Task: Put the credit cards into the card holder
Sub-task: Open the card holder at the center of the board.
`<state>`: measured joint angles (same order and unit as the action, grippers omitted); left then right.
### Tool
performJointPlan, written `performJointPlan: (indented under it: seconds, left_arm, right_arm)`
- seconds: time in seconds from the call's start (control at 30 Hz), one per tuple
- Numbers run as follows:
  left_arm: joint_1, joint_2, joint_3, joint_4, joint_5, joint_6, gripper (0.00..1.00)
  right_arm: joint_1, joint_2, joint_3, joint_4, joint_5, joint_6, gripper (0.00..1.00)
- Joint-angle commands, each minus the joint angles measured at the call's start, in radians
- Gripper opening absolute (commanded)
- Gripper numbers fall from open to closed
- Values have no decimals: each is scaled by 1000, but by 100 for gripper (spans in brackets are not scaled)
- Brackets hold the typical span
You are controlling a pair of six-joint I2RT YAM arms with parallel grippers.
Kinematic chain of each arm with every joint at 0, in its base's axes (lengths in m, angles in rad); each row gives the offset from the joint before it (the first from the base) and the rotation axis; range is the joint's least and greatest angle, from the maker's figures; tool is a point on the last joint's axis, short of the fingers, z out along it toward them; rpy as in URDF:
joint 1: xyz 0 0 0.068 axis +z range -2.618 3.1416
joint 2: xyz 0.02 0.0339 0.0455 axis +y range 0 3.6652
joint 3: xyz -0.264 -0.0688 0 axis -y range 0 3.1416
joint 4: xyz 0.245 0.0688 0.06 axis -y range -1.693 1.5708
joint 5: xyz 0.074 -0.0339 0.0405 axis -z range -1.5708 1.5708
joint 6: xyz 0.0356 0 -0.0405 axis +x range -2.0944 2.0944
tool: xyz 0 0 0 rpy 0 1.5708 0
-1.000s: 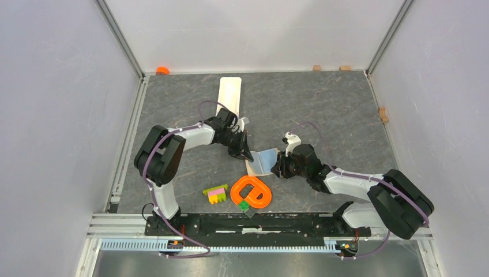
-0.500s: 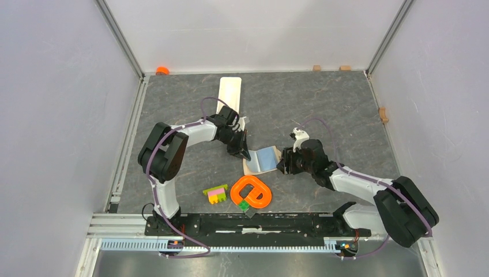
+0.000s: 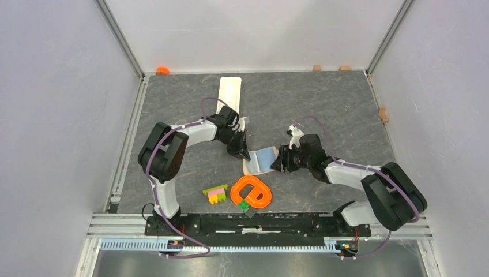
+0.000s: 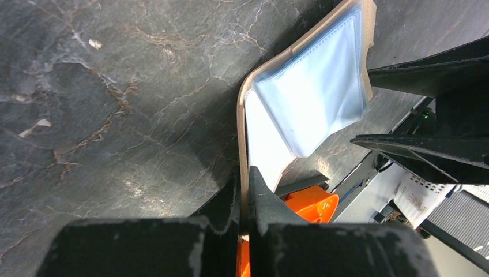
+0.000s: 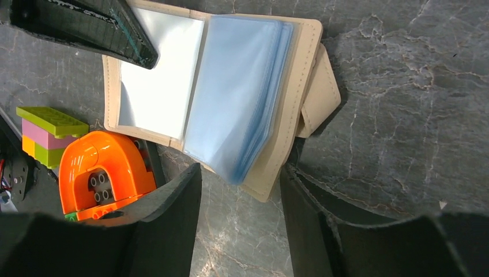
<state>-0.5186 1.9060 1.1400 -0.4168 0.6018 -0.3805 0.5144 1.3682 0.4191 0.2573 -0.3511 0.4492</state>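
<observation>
Pale walls close in a dark, veined worktop (image 3: 323, 109), and around its middle, a little toward the near edge, we find the card holder (image 5: 307, 69) lying open with its inside facing up. We see the left pincer (image 4: 245, 176) clamped together on the beige rim of the cover on the side toward the left edge. We judge that this grip is there to pin that flap and stop the holder from folding shut or sliding while the other arm works. The right pincer (image 5: 241, 168) has its jaws apart and empty, standing either side of the holder's nearest corner without gripping it, just beside the clasp tab (image 5: 323, 92) that sticks out toward the right edge. A stack of bluish translucent sleeves (image 5: 242, 86) fans up from the spine, which suggests to us that the pages are being opened for loading. As for the credit cards, we cannot make out either one as a separate thing on the worktop, and we cannot tell whether a card already sits under the cloudy plastic. An orange toy (image 5: 98, 167) and some toy bricks (image 5: 43, 135) lie near the holder on the near-edge side, close enough to be nudged, while a white tray (image 3: 229, 92) rests well apart by the far edge.
</observation>
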Motion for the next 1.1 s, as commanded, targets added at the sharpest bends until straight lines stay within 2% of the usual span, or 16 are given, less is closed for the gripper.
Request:
performJointPlan:
  seconds: [0.0, 0.1, 0.23, 0.37, 0.4, 0.43, 0.53, 0.63, 0.77, 0.87, 1.0, 1.07]
  left_arm:
    - [-1, 8, 29, -11, -19, 42, 2]
    - [-5, 12, 27, -11, -25, 43, 2]
    - [-6, 5, 34, -25, -53, 56, 5]
    - [-5, -49, 62, -80, -170, 109, 27]
    - [-3, -75, 66, -88, -201, 124, 36]
    - [3, -136, 72, -94, -252, 148, 49]
    - [26, -219, 78, -85, -275, 161, 64]
    - [70, -274, 96, -60, -273, 152, 72]
    - [153, -251, 175, -53, -267, 124, 74]
    - [213, -180, 245, -41, -242, 85, 71]
    - [253, -77, 339, -31, -215, 68, 57]
    - [252, -39, 377, -28, -185, 116, 56]
  right_arm:
    - [-6, 30, 34, 66, -41, 20, 56]
    - [-7, 50, 41, 74, -35, 22, 49]
    - [-12, 50, 36, 90, -13, 23, 16]
    - [-16, 30, 32, 97, -17, 21, 0]
    - [-17, 24, 31, 99, -19, 21, 0]
    - [-20, 10, 24, 111, -25, 21, 0]
    - [-26, -6, 18, 122, -38, 25, 0]
    - [-35, -27, 12, 134, -61, 32, 0]
    - [-39, -54, 8, 138, -66, 28, 0]
    - [-41, -68, -1, 143, -63, 24, 0]
    - [-45, -72, -14, 151, -64, 20, 0]
    - [-47, -70, -19, 158, -71, 18, 0]
